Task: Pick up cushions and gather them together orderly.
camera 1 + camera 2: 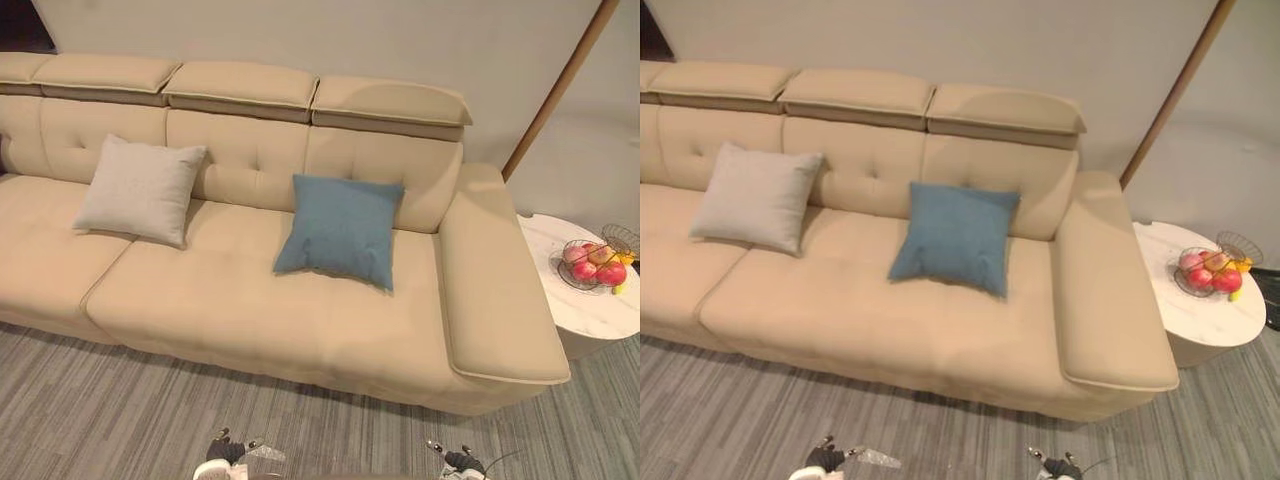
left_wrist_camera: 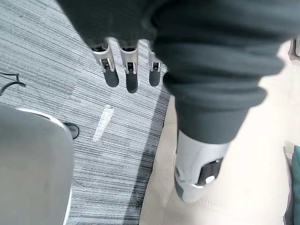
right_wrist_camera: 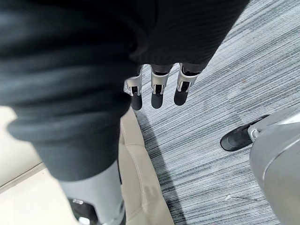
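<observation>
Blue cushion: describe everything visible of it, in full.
The blue cushion is square and plump, in a muted blue cloth that looks woven, with pointed corners and a few soft creases. It stands tilted, its top edge leaning back against the sofa's beige backrest and its lower edge resting on the seat. It sits toward the armrest on the robot's right without touching it, well apart from the beige cushion. Nothing lies on it.

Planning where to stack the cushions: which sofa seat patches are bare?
Bare seat between the beige cushion and blue cushion, along the front of the sofa, and beside the armrest. The fruit basket takes up only part of the side table.
</observation>
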Robot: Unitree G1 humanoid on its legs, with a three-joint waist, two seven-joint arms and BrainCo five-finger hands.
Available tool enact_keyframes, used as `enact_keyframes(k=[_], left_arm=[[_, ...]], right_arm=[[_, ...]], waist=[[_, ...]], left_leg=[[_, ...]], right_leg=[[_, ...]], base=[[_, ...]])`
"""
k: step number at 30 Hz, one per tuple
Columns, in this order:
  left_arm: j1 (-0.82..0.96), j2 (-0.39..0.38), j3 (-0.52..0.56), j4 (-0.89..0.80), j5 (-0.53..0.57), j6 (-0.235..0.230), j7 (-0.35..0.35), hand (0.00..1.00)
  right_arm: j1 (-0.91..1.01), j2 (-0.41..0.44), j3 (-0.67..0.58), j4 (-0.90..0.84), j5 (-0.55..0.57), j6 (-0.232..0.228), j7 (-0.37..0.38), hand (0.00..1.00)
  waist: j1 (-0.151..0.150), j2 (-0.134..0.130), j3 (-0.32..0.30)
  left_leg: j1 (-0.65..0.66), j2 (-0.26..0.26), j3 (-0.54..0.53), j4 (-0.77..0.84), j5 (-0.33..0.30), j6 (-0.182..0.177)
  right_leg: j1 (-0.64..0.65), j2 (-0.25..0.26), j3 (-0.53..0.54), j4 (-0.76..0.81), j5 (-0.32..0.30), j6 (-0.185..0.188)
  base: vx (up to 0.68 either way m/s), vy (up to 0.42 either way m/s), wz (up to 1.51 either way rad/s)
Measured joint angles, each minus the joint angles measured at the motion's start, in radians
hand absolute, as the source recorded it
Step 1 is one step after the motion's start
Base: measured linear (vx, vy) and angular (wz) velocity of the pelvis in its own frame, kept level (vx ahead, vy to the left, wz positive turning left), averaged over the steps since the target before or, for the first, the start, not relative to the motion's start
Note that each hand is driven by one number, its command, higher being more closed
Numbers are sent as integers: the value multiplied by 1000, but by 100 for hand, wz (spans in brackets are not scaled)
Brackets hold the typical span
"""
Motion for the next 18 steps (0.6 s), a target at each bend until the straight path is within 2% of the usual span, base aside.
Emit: enact_keyframes(k=[4,9,18], left_arm=[[0,-1,0,2,0,0,0,0],[8,-2,-12,4,1,0,-13,0],[-2,0,-42,4,22,3,-40,0]], right_arm=[[0,0,0,0,-1,0,0,0],[23,-1,6,-1,-53,16,2,0],[62,-4,14,-6,-74,51,2,0]], waist=[[-1,1,2],[-7,8,9],[-14,18,22]], left_leg=[[11,-5,-1,-55,42,-3],[69,-14,1,-241,162,-3],[85,0,62,-255,161,-13]], right_leg=[[-12,-2,-5,-1,0,0],[-29,-8,-47,-8,0,7],[-43,-1,-10,-8,5,20]], base=[[-95,-35,2],[-101,-46,7],[-52,-2,-14]])
